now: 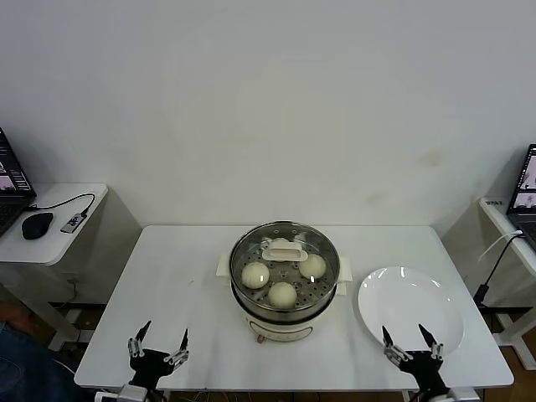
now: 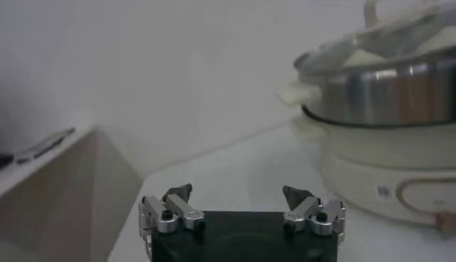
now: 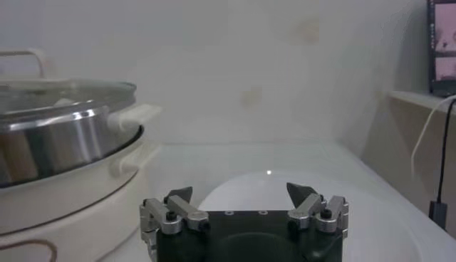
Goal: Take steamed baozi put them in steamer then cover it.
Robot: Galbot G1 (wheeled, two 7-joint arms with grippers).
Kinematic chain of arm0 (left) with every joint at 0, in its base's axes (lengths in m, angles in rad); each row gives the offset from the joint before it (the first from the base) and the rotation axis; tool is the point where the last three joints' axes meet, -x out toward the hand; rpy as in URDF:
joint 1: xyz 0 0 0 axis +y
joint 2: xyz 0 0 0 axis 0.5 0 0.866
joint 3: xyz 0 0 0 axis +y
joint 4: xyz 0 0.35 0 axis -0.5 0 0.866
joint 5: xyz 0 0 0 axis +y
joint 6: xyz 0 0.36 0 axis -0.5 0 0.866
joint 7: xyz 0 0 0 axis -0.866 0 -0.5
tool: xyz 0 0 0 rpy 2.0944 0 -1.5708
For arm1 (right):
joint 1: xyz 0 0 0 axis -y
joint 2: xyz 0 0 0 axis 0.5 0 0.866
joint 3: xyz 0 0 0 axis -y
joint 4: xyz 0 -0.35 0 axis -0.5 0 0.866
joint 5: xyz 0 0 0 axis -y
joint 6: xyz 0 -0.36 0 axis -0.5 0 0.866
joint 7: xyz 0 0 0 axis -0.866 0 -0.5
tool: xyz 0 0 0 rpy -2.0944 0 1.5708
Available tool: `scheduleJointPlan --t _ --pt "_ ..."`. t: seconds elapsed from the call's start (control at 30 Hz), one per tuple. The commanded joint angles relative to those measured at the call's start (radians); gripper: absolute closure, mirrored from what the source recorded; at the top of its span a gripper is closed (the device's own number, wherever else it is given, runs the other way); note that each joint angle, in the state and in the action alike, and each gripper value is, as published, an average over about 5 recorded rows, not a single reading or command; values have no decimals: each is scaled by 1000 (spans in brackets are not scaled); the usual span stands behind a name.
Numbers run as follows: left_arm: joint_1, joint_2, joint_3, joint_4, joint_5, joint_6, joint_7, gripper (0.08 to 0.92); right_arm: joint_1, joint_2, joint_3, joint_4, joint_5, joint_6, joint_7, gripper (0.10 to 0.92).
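Note:
The steamer (image 1: 285,311) stands mid-table, a shiny steel basket on a white pot base. A glass lid with a cream handle (image 1: 285,249) sits on top of it. Through the glass I see three cream-white baozi: one on the left (image 1: 255,275), one at the front (image 1: 282,294), one on the right (image 1: 312,266). A fourth is hidden. My left gripper (image 1: 159,338) is open and empty at the table's front left edge. My right gripper (image 1: 409,338) is open and empty at the front right, over the near rim of the plate. The steamer also shows in the left wrist view (image 2: 385,92) and the right wrist view (image 3: 57,135).
A flat white plate (image 1: 414,314) lies bare to the right of the steamer and shows in the right wrist view (image 3: 285,189). Side tables stand at both sides: the left one (image 1: 75,239) holds a mouse and a laptop, the right one (image 1: 507,230) a laptop and cables.

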Motion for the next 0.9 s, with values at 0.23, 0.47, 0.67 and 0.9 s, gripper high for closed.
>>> scheduleJointPlan --t 0.23,0.47,0.67,0.9 --pt "53 -17 -19 -23 -43 19 27 177 -11 1 5 3 -22 7 10 203" --pt "48 -17 -18 -19 -51 17 36 177 -14 8 14 18 -22 -5 2 203" --pt "45 -16 -20 -12 -57 14 38 177 -9 12 21 16 -44 -2 -9 203" --pt "42 -16 -22 -11 -65 14 43 177 -8 14 24 17 -63 1 -21 203"
